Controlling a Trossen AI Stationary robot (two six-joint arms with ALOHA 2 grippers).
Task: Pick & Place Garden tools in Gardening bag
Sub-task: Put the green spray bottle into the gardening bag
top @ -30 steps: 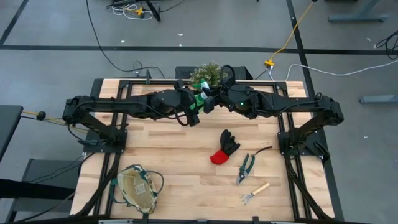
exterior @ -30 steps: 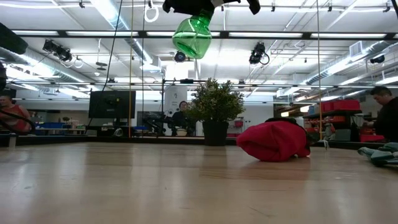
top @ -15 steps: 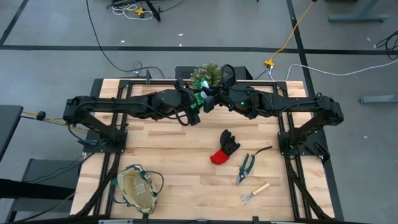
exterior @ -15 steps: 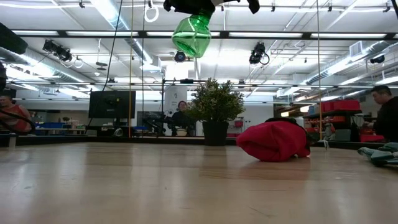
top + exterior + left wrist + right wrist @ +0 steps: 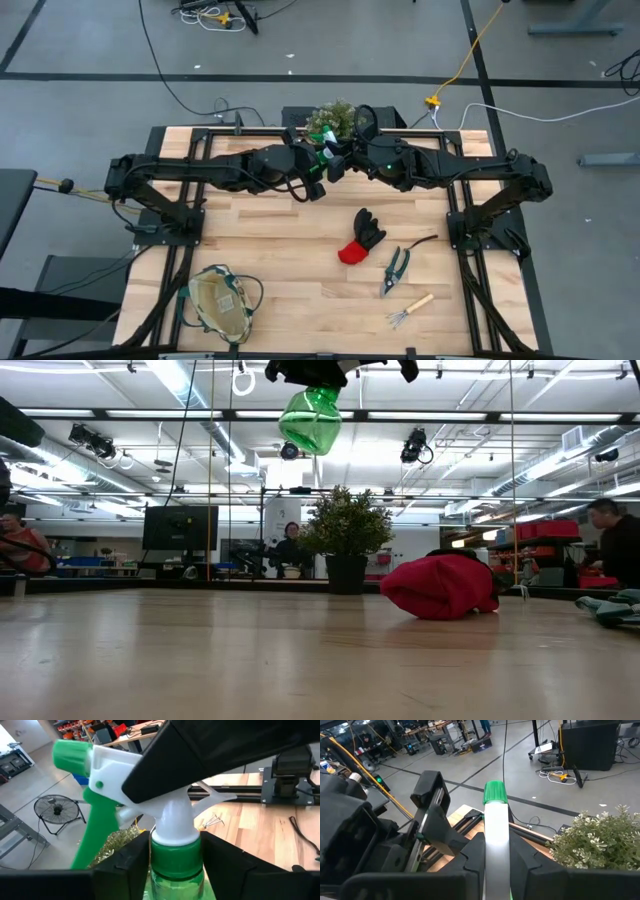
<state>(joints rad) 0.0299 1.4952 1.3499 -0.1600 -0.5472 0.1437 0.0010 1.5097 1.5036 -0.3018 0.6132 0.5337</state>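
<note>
**Spray bottle held aloft between both arms**

Spray bottle [image 5: 309,420] hangs high above the desk [image 5: 290,250], clamped at its neck by the left end effector [image 5: 175,857] and gripped at its white head by the right end effector [image 5: 495,855], just in front of the potted plant [image 5: 332,119]. Its thin plastic looks light, smooth and rather slippery; the ribbed collar under the trigger is probably the surest hold. Gardening bag [image 5: 222,302] lies well apart from both end effectors, toward the left arm's near corner.
</note>
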